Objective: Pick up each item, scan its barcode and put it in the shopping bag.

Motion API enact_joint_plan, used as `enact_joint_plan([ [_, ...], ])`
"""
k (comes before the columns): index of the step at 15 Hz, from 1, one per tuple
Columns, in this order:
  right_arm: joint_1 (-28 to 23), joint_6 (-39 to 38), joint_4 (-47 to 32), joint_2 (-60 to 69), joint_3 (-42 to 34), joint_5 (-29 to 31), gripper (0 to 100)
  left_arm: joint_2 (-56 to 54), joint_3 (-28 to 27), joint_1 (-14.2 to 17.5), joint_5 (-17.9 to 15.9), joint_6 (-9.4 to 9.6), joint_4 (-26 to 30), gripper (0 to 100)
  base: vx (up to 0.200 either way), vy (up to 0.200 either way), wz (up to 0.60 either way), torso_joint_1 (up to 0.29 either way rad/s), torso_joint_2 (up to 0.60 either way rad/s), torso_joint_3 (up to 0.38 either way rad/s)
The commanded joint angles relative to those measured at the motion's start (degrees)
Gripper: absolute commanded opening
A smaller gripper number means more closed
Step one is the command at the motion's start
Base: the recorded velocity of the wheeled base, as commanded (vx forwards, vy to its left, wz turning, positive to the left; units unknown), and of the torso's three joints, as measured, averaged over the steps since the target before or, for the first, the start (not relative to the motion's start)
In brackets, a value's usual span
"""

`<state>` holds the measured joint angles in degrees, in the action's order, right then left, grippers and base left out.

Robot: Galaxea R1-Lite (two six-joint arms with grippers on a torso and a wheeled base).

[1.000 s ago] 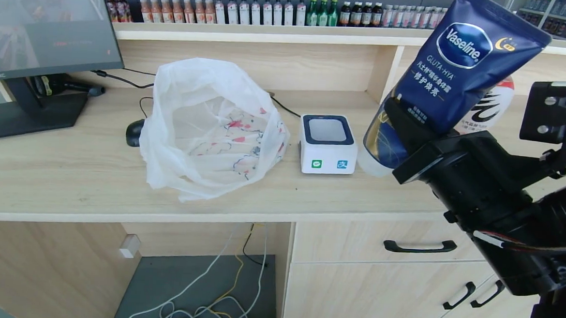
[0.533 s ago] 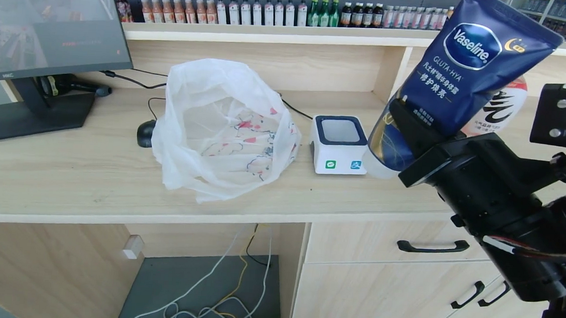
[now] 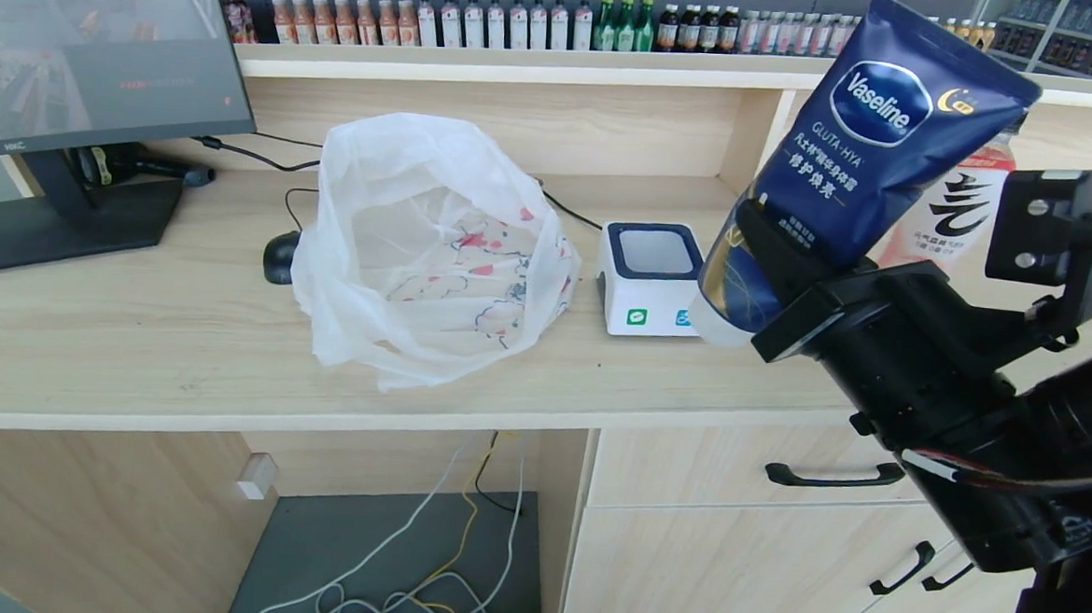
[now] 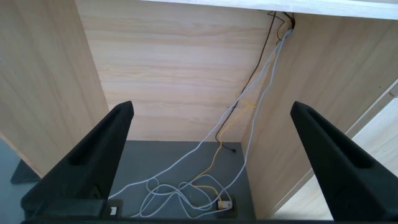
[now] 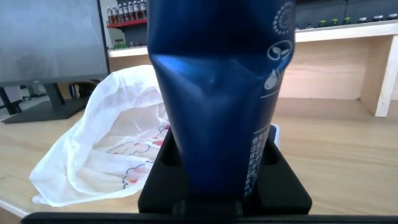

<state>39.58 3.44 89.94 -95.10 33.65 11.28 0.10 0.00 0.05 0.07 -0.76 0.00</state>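
Since the right end effector (image 3: 778, 253) has the tube (image 3: 853, 154) pinched up in the air, I'd say the step now is the scan. The tube hangs just right of the scanner (image 3: 652, 275), cap end low and close to it, crimped end poking up and to the right. The jaws clamp it near the cap end, so most of it sticks out beyond them.

I'd swing it left over the scanner's window and roll the wrist till the barcode faces it. I can't spot the barcode, so go slow. The tube looks soft, so no extra squeeze.

The bag (image 3: 428, 244) sits left of the scanner on the tabletop (image 3: 133, 341). The left end effector (image 4: 211, 109) is spread, holding nothing, down under the tabletop.
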Motion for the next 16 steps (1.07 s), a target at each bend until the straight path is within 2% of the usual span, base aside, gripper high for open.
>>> enact_joint_plan([
  [1, -0.82, -0.1, 0.06, -0.7, 0.72, 0.68, 0, -0.01, 0.0, 0.04, 0.01, -0.04, 0.0, 100, 0.0, 0.0, 0.0, 0.0, 0.0, 0.0],
  [3, -1.53, -0.1, 0.06, -1.41, -0.86, 3.31, 0, -0.01, 0.0, 0.04, 0.01, -0.04, 0.0, 100, 0.0, 0.0, 0.0, 0.0, 0.0, 0.0],
  [5, -3.28, -2.12, 0.06, -3.69, 0.63, 3.31, 0, -0.01, 0.0, 0.04, 0.01, -0.04, 0.0, 100, 0.0, 0.0, 0.0, 0.0, 0.0, 0.0],
  [8, -4.69, -7.83, -4.51, -5.62, 11.0, 3.05, 0, -0.01, 0.0, 0.04, 0.01, -0.04, 0.0, 100, 0.0, 0.0, 0.0, 0.0, 0.0, 0.0],
  [10, -4.69, -11.08, -6.62, -6.41, 14.34, 2.7, 0, -0.01, 0.0, 0.04, 0.01, -0.04, 0.0, 100, 0.0, 0.0, 0.0, 0.0, 0.0, 0.0],
  [13, -5.92, -17.41, -8.12, -8.35, 18.03, -2.84, 0, -0.01, 0.0, 0.04, 0.01, -0.04, 0.0, 100, 0.0, 0.0, 0.0, 0.0, 0.0, 0.0],
  [14, -5.92, -22.42, -8.03, -9.58, 20.76, -6.44, 0, -0.01, 0.0, 0.04, 0.01, -0.04, 0.0, 100, 0.0, 0.0, 0.0, 0.0, 0.0, 0.0],
  [16, -5.92, -26.82, -8.12, -10.37, 22.69, -8.02, 0, 0.08, 0.0, 0.04, 0.01, -0.04, 0.0, 100, 0.0, 0.0, 0.0, 0.0, 0.0, 0.0],
])
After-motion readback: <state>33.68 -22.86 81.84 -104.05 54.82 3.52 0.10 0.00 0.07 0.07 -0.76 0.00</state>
